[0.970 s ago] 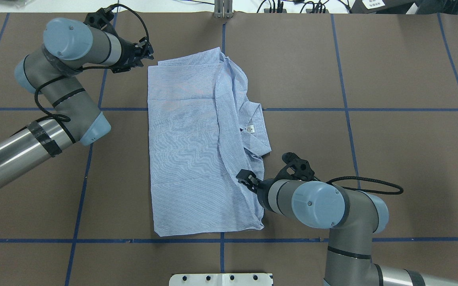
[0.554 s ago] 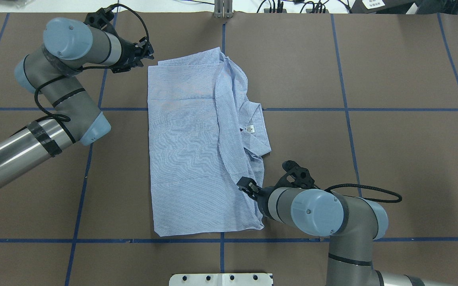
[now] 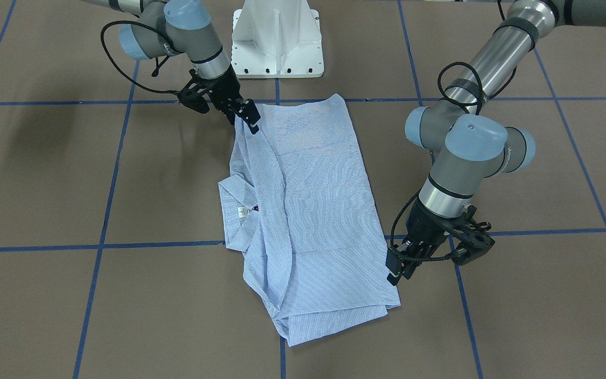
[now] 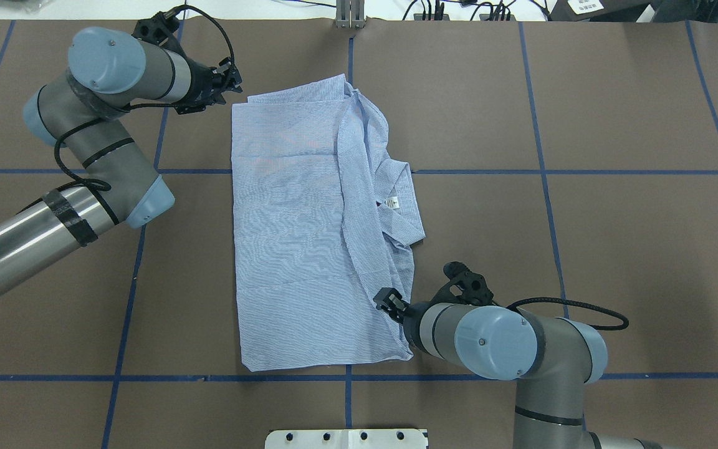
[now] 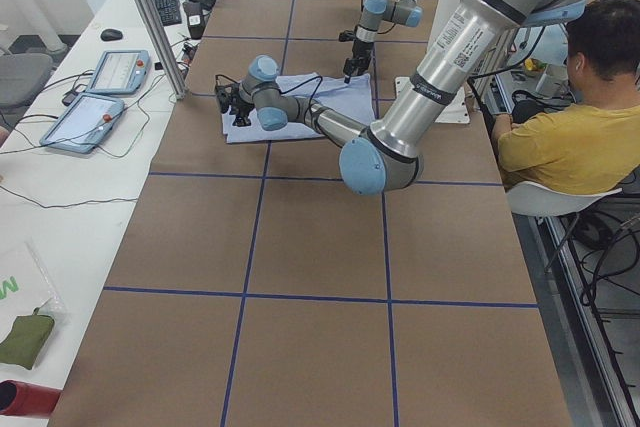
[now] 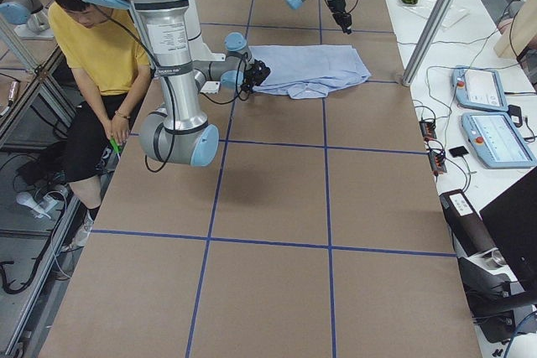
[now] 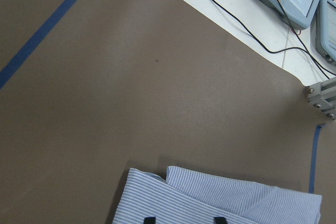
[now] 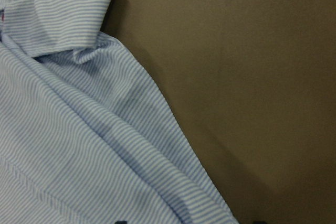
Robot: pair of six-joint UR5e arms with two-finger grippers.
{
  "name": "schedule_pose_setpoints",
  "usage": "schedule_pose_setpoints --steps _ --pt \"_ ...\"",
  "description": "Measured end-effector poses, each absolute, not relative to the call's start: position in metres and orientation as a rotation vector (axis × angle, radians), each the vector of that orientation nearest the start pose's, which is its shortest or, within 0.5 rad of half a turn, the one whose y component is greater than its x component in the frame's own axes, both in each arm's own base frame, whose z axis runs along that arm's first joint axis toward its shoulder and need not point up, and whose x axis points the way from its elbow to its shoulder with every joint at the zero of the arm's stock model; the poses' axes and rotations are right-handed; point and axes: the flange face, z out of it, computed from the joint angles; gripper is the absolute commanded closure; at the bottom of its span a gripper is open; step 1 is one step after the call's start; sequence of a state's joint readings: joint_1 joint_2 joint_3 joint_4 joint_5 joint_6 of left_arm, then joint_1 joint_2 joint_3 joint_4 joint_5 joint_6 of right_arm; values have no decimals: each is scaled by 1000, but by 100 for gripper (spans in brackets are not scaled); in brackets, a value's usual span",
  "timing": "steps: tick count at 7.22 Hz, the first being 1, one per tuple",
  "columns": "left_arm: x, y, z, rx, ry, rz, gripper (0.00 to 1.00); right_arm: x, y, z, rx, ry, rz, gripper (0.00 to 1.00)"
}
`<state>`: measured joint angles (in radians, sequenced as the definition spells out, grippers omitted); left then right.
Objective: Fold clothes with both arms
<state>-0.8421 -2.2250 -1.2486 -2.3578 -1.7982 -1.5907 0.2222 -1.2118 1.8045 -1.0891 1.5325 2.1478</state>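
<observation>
**Uneven grab could undo the fold**

The shirt (image 4: 296, 237) lies folded lengthwise at centre frame. The left gripper (image 4: 230, 80), fingers apart, hovers beside its upper-left corner. The right gripper (image 4: 386, 300), also spread, sits over the lower-right edge. Catching only one layer would likely drag the fold open.

Shirt (image 4: 296, 249): I'm reading it as light blue with fine white stripes. Neck label (image 4: 391, 201) is showing white, and I'm catching one dark red button (image 3: 255, 209). Table (image 4: 633, 262) is coming through plain brown, gridded with blue tape lines (image 4: 583, 171). Left arm (image 4: 16, 240) and right arm (image 4: 552, 399) are showing silver-grey, with light blue joint caps (image 4: 106, 59) and black cables (image 4: 558, 300). Left gripper (image 3: 393, 271) and right gripper (image 3: 253, 123) are reading black. Base (image 3: 278, 39) is showing white. Person's top (image 5: 560, 147) is showing yellow.
</observation>
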Motion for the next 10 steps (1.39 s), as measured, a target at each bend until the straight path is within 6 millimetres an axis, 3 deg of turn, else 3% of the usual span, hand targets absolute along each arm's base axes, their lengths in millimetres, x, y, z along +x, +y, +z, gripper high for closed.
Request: schedule_pose_setpoints --steps 1,6,7,8,10 --pt "423 -641 324 264 1124 -639 53 -565 -267 300 -164 -1093 742 100" --pt "420 -637 313 273 1143 -636 53 -561 -261 291 -177 -1115 766 100" --pt "417 -628 309 267 1150 -637 53 -556 -260 287 -177 -1126 767 100" --pt "411 -605 310 241 1171 -647 53 -552 -257 288 -172 -1130 768 100" --pt "399 -509 312 114 1256 -663 51 -551 -247 287 -165 -1137 764 100"
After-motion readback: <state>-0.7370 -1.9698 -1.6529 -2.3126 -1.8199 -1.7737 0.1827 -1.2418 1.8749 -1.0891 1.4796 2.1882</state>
